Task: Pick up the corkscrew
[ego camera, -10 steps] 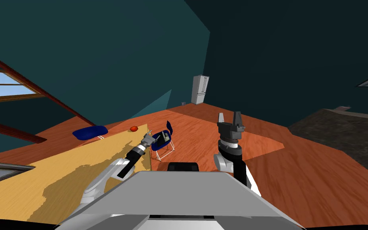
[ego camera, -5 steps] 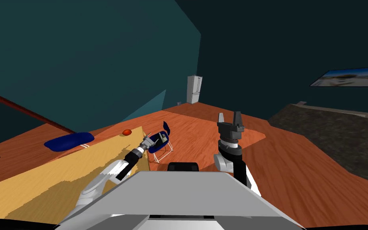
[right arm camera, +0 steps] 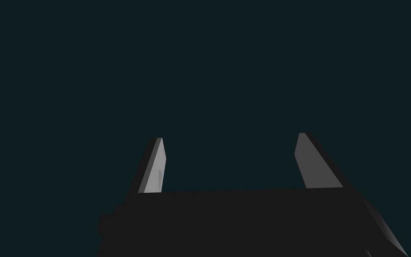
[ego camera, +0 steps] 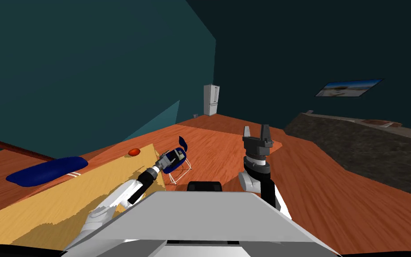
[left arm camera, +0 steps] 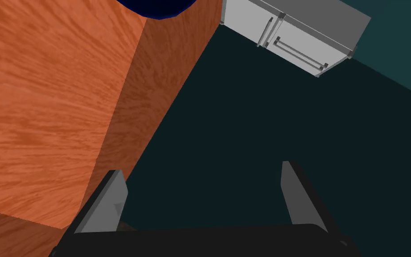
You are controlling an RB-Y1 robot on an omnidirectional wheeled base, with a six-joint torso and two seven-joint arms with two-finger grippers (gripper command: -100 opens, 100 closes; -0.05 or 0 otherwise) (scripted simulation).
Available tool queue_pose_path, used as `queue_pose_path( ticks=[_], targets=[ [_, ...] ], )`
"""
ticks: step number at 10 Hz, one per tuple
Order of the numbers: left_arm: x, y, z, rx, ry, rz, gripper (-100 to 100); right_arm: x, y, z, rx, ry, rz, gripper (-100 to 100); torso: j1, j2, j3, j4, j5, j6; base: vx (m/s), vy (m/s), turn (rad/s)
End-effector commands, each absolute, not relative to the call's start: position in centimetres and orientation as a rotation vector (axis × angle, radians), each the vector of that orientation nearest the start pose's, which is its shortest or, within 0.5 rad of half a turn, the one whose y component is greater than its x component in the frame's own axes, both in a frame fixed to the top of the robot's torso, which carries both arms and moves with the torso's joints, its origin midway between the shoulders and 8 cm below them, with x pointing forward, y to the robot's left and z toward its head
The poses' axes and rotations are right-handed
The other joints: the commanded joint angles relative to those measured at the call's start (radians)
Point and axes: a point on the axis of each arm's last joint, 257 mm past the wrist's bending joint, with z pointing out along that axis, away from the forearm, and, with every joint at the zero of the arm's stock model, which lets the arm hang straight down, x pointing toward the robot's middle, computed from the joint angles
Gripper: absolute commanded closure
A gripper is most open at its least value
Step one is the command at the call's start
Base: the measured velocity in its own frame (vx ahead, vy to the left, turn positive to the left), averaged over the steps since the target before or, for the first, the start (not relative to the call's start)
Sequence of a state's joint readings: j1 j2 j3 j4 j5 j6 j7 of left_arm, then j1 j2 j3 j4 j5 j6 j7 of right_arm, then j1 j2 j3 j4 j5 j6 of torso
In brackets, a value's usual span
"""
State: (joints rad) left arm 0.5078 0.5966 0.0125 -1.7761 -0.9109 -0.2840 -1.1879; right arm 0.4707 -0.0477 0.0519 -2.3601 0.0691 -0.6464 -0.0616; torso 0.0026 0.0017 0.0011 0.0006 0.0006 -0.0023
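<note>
Yellow wood-grain table, orange-brown grained floor, navy chair, red thing, white fridge, teal walls.

left tool fingers spread | orange wood floor | white fridge against dark teal wall | blue shape

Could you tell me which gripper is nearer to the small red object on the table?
Left. The left gripper is open off the corner of the table near the red object; the right gripper is raised, open, farther off over the floor.
</note>
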Motion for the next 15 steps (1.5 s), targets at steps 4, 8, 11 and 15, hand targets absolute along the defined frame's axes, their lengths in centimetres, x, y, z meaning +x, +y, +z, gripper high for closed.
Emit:
queue_pose_path(
  ticks=[4, 8, 11, 15],
  targets=[
    [35.3, 37.5, -34.1, 1.394, 1.488, 0.707, -100, 30.2, -23.5, 8.9, 0.401, 0.505, 1.438, 0, 0.000, 0.000, 0.000, 0.000, 0.000, 0.000, -0.053, 0.028, -0.242],
    [34.1, 38.9, -36.2, 1.594, 1.421, 0.801, -100, 30.2, -23.5, 8.9, 0.401, 0.505, 1.438, 0, 0.001, 0.001, 0.000, 0.000, 0.000, 0.001, -0.059, 0.032, -0.234],
    [32.8, 40.4, -38.0, 1.749, 1.371, 0.857, -100, 30.2, -23.5, 8.9, 0.401, 0.505, 1.438, 0, 0.001, 0.002, 0.001, 0.000, 0.000, 0.001, -0.059, 0.023, -0.205],
    [30.1, 43.5, -41.0, 2.020, 1.274, 0.925, -100, 30.2, -23.6, 8.9, 0.401, 0.505, 1.438, 0, 0.002, 0.001, 0.001, 0.000, 0.000, 0.000, -0.063, 0.036, -0.239]
  ],
)
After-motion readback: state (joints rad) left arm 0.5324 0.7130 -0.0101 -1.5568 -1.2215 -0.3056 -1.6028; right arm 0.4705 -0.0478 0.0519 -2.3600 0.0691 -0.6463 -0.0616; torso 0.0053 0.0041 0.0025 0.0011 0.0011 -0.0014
